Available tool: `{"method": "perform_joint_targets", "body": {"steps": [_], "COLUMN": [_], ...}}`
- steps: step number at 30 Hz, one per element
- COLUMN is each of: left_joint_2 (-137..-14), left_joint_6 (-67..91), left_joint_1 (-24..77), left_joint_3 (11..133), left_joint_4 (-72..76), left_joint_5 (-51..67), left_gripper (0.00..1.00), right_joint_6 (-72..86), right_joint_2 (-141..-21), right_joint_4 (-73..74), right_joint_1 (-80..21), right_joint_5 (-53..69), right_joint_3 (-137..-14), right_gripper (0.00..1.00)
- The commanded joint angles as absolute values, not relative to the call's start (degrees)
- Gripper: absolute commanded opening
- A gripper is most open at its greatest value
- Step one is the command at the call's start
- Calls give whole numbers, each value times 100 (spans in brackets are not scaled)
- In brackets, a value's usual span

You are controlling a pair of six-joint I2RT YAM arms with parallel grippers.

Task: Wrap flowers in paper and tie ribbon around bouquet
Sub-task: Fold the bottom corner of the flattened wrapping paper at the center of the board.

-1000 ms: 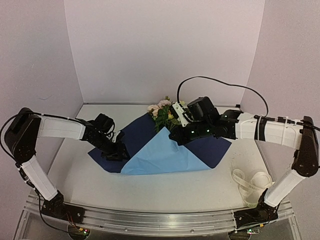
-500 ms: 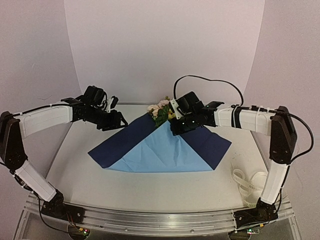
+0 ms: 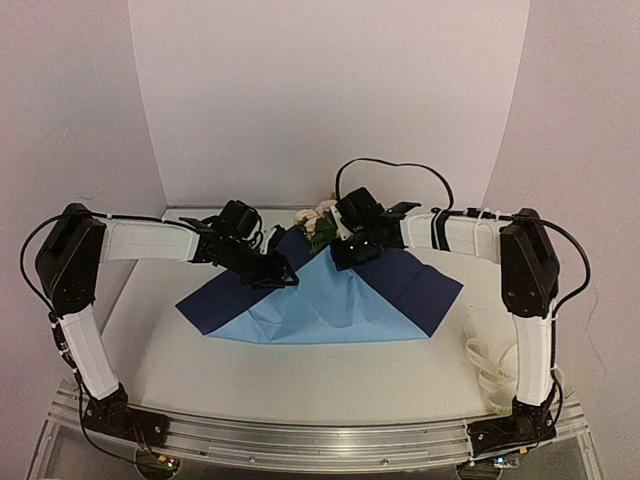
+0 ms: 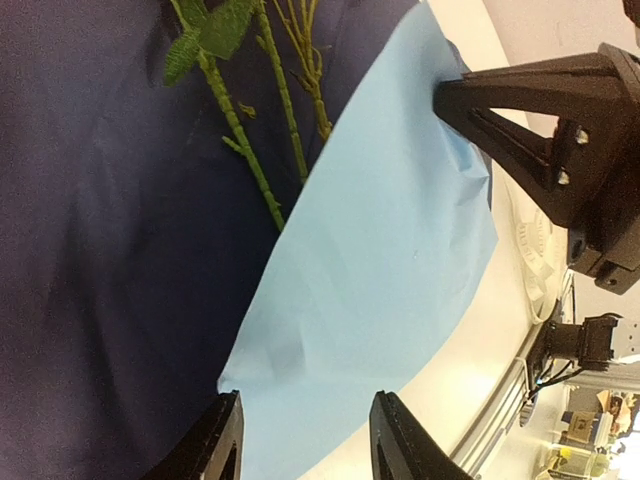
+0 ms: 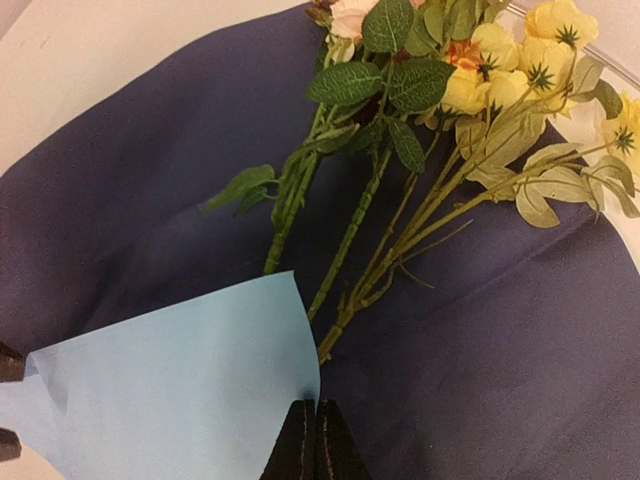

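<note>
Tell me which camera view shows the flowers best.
The right wrist view: the flowers lie across it, with yellow blossoms, leaves and stems against the dark paper. The left wrist view shows only stems and a leaf; the top view only a small cluster.

walls [image 3: 330,90]: plain pale lilac | table [image 3: 300,385]: white, metal rail [image 3: 320,438] front | light: even

soft, even light from above fills the overhead view. the white walls [image 3: 330,100] stay bright without glare, and only faint shadows lie under the arms [image 3: 150,240] and the paper [image 3: 330,305]. the left wrist view is sharp on the stems [image 4: 245,140]. the table [image 4: 490,330] washes out pale at right, and the fingers [image 4: 222,440] at the bottom edge are blurred. the right wrist view is crisp, with its fingertips [image 5: 300,445] dark.
</note>
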State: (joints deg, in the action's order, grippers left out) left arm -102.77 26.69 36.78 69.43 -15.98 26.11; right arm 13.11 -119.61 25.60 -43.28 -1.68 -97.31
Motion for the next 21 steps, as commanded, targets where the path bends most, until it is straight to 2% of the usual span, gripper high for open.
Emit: {"method": "perform_joint_targets", "body": {"steps": [1,8,21], "left_joint_2": [-10604,-11027,-11404], "left_joint_6": [2946,3091,3129], "left_joint_1": [3827,3959,4112], "left_joint_3": [7159,7325,7717], "left_joint_4": [-880,-640,-693], "left_joint_5": [2935,3164,3368], "left_gripper": [43,42,46], "right_joint_6": [1378,1380,1397], "right_joint_2": [-12171,-12439,-12866], "right_joint_4": [2689,2689,2575], "right_joint_1": [-4303,-4282,-4271], "right_joint_5": [-543,-670,-1255], "right_joint_3": [-9937,-10144,-10509], "right_gripper": [0,0,0]}}
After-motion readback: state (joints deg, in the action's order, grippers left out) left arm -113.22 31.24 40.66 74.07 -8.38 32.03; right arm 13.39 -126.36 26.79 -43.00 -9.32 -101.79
